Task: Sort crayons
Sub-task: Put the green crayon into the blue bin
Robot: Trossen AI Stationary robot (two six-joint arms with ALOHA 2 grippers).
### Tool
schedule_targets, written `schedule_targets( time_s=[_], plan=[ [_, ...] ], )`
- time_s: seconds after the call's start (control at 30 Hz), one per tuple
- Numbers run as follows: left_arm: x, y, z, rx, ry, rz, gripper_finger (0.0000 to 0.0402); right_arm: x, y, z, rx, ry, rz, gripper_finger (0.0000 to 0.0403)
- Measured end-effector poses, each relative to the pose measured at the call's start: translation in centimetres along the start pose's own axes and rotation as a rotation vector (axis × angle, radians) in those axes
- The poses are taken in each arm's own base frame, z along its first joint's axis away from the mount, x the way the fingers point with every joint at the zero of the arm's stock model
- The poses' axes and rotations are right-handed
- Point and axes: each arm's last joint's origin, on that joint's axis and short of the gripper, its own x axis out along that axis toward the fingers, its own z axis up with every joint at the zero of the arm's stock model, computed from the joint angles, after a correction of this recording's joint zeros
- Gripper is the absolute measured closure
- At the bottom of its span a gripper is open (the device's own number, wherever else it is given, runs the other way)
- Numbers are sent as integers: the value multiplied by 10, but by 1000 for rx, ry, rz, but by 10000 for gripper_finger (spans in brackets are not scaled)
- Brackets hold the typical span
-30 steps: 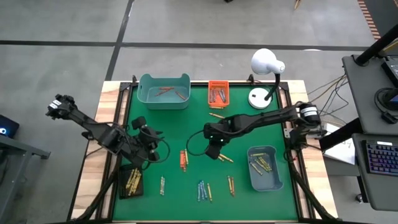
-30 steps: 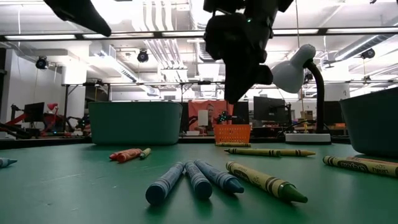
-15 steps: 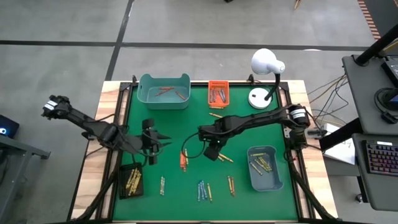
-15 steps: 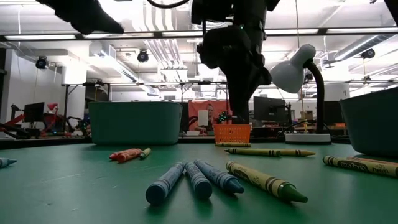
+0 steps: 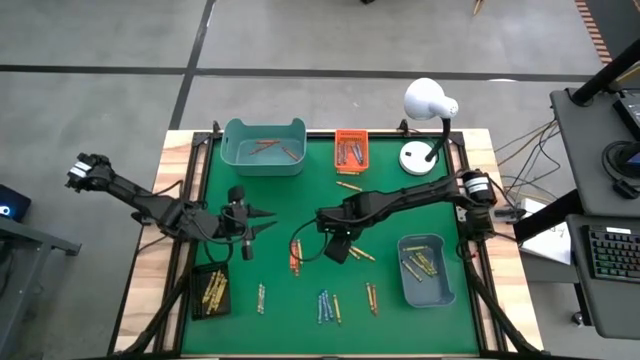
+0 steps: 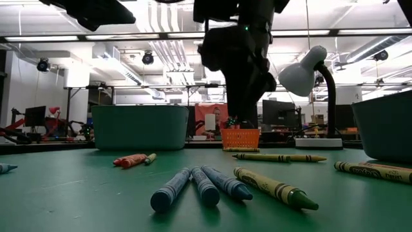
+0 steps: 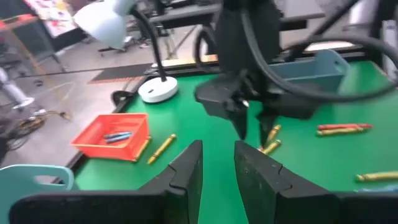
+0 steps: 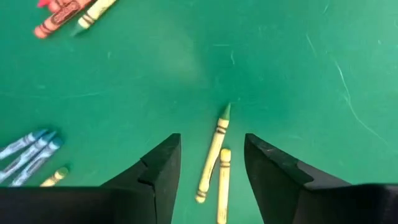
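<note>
Crayons lie in small groups on the green mat: orange-red ones (image 5: 296,258), blue ones (image 5: 324,305), yellow ones (image 5: 262,297). My right gripper (image 8: 211,168) hangs open above the mat, pointing steeply down. A green-tipped crayon (image 8: 214,155) and a yellow crayon (image 8: 222,183) lie flat on the mat below the gap between its fingers, untouched. My left gripper (image 7: 217,168) is held above the mat's left part, nearly level, pointing toward the right arm. A narrow gap shows between its fingers, with nothing in it.
At the far edge stand a teal bin (image 5: 263,146) holding red crayons, an orange tray (image 5: 351,150) with blue crayons and a white lamp (image 5: 425,100). A black tray (image 5: 212,292) sits near left, a blue-grey bin (image 5: 426,268) near right.
My left gripper has tipped up from slanting down to nearly level and swung a little toward the table's right. My right gripper has stayed nearly in place above the mat.
</note>
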Motion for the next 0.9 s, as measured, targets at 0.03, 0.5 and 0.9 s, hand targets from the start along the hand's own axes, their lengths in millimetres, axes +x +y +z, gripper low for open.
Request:
schedule_targets(
  time_s=[0.03, 0.5, 0.9],
  plan=[
    [0, 1, 1, -2, -3, 16, 326, 3, 0, 0, 1, 4, -3, 234],
    [0, 1, 2, -13, -7, 31, 326, 51, -3, 0, -10, 102, -72, 252],
    [0, 1, 2, -19, -7, 45, 326, 54, -4, 2, -12, 55, -94, 280]
  ],
)
